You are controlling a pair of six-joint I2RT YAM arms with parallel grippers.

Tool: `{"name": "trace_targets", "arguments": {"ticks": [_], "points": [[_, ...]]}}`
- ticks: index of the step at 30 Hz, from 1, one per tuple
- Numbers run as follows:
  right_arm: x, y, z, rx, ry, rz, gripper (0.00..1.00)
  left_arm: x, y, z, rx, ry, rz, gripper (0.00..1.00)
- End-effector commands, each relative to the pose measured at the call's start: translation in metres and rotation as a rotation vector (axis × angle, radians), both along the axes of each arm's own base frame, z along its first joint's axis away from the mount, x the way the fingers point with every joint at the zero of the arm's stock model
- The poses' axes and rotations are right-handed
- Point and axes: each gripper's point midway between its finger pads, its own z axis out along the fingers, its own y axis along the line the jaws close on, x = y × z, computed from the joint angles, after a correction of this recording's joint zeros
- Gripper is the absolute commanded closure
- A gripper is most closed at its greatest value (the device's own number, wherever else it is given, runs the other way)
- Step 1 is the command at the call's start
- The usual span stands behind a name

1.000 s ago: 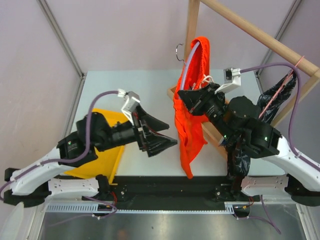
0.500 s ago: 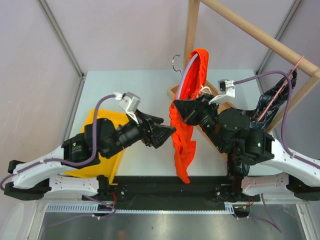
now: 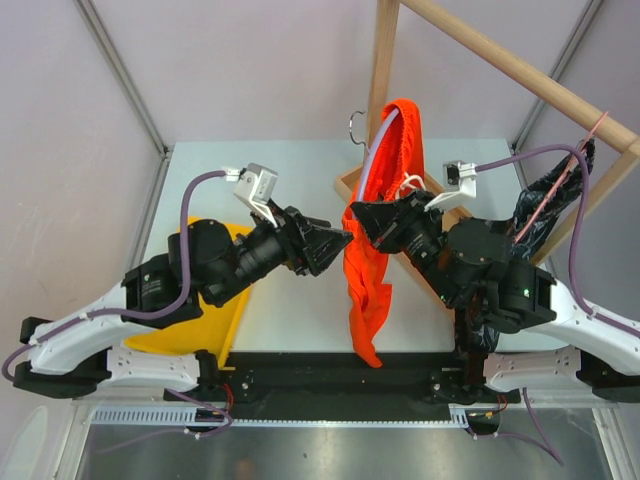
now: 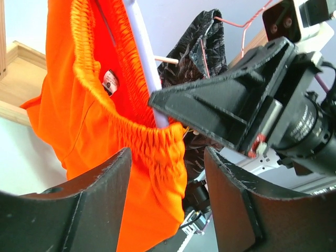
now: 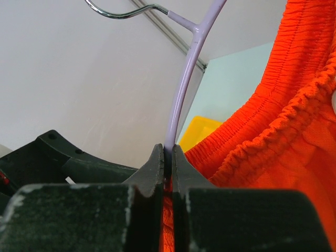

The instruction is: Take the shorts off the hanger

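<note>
I see pale lilac walls (image 3: 250, 70) around a pale table (image 3: 290, 310), with a yellow tray (image 3: 190, 332) at its left. My left gripper (image 3: 340, 242) is unclenched, jaws either side of the orange shorts (image 3: 365, 280) at the waistband. They hang on a lilac hanger (image 5: 184, 89), which my right gripper (image 5: 165, 157) pinches tight. Far right, a black plastic bag hangs at the wooden rack (image 3: 385, 50).

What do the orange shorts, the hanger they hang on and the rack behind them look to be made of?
Orange shorts: soft matte fabric, knit or woven, judging by the gathered elastic waistband and loose folds. Hanger: a smooth lilac arm, probably plastic or plastic-coated, with a shiny bare metal hook. Rack: pale unpainted wood, by its colour and square-cut beams.
</note>
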Motion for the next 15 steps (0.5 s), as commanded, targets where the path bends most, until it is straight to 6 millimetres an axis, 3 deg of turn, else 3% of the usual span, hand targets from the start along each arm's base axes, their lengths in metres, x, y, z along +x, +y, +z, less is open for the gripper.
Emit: {"name": "trace_targets", "arguments": {"ticks": [1,10,15], "points": [[-0.005,-0.010,0.036,0.124,-0.044,0.008,1.00,0.000,-0.001,0.012,-0.036,0.026,-0.020,0.38],[-0.006,-0.009,0.033,0.129,-0.036,0.017,1.00,0.004,-0.009,0.007,-0.052,0.042,-0.052,0.62],[-0.006,-0.008,0.032,0.129,-0.036,0.015,1.00,0.004,-0.011,0.008,-0.068,0.037,-0.070,0.57]]}}
